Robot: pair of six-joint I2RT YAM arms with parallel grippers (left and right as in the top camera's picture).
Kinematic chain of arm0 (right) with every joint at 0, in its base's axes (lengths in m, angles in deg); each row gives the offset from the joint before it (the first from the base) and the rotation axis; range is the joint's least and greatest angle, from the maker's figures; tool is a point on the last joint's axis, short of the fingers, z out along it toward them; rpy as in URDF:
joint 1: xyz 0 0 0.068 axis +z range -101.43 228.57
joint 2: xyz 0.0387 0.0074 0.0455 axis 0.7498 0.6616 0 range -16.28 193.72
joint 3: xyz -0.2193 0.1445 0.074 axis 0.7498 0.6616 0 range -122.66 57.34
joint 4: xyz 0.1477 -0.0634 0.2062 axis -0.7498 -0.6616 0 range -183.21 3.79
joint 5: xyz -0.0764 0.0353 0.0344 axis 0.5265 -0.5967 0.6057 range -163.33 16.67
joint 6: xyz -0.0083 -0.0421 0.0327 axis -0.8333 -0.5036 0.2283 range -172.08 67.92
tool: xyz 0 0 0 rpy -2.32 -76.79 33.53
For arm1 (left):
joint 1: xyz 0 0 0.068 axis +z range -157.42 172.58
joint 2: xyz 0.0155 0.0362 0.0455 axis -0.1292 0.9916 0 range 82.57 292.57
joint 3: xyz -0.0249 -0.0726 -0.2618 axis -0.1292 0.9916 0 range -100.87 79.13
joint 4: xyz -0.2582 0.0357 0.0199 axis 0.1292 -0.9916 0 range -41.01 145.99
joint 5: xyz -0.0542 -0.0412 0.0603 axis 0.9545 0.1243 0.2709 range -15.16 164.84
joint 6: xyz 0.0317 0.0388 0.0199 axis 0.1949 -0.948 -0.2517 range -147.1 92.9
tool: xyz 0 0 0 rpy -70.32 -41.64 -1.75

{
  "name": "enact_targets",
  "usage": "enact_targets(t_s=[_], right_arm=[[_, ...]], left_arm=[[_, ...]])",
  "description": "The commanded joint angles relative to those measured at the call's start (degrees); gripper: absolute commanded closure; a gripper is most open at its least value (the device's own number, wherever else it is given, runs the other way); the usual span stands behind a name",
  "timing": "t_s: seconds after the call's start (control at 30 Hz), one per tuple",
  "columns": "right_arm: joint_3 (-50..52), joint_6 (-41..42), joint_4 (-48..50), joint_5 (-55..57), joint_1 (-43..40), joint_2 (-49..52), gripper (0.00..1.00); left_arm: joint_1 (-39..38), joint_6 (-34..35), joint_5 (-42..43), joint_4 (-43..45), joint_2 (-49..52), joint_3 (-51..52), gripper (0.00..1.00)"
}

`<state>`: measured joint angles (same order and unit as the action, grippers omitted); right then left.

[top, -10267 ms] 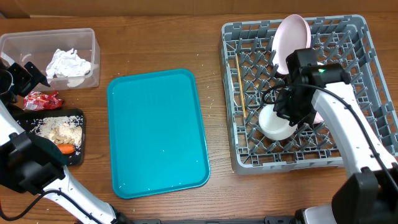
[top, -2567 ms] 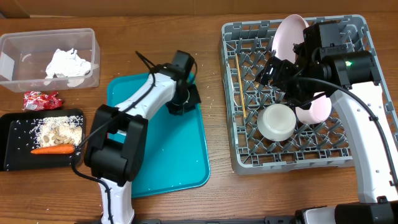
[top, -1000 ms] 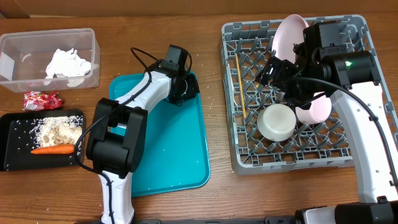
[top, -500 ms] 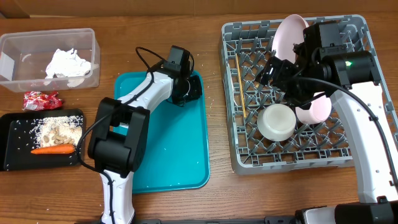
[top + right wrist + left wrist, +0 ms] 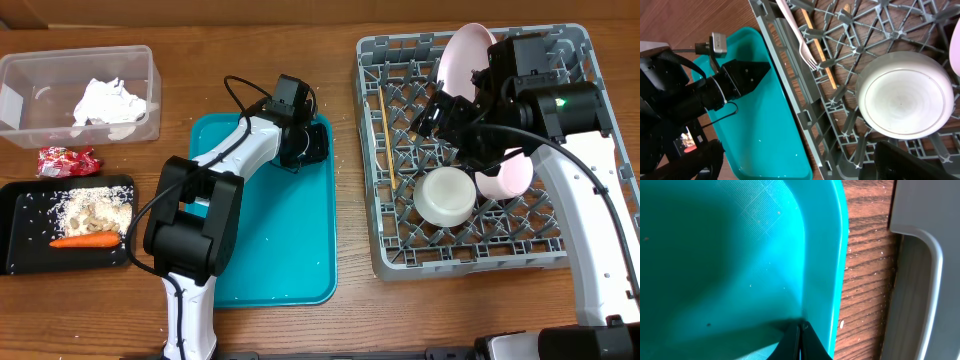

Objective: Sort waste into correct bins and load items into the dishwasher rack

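Pincer left [image 5: 800, 332]: tips cropped, shut, pushing against inside of teal tray [image 5: 715, 255] rim

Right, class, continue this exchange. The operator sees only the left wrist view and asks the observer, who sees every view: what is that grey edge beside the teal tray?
Observer: The dishwasher rack; a white bowl sits inside.
Operator: Anything else in it?
Observer: A white fork and a chopstick lie along the side nearest the teal tray.
Operator: Any waste loose?
Observer: A red wrapper lies on the table between the clear tub and the black tray.
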<state>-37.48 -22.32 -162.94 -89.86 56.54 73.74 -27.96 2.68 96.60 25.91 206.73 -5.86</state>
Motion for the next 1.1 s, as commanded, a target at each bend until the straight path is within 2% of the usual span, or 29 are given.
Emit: enact_targets(t_s=[0.0,0.13,0.33,0.63,0.8,0.83,0.87,1.07], right_arm=[[-1.0,-0.1,0.2,-0.2,0.2,-0.5,0.0],[-1.0,-0.1,0.2,-0.2,0.2,-0.5,0.0],[-1.0,-0.1,0.2,-0.2,0.2,-0.5,0.0],[-1.0,-0.1,0.2,-0.2,0.2,-0.5,0.0],[-1.0,-0.1,0.2,-0.2,0.2,-0.5,0.0],[-1.0,-0.1,0.2,-0.2,0.2,-0.5,0.0],[-1.0,-0.1,0.2,-0.2,0.2,-0.5,0.0],[-1.0,-0.1,0.2,-0.2,0.2,-0.5,0.0]], left_arm=[[-0.4,-0.9,0.4,-0.2,2.8,0.5,0.96],[1.4,0.1,3.4,-4.9,2.3,-3.2,0.96],[5.5,-1.5,2.9,-21.9,1.7,-16.1,0.96],[10.7,-2.8,-7.6,-45.8,-3.4,-33.5,0.96],[16.2,-2.8,-16.6,-53.0,-8.8,-35.1,0.64],[17.8,-2.8,-17.9,-53.8,-9.6,-35.1,0.39],[19.5,-2.8,-18.8,-54.5,-10.3,-35.1,0.0],[32.2,-2.8,-21.3,-56.3,-11.1,-35.1,0.0]])
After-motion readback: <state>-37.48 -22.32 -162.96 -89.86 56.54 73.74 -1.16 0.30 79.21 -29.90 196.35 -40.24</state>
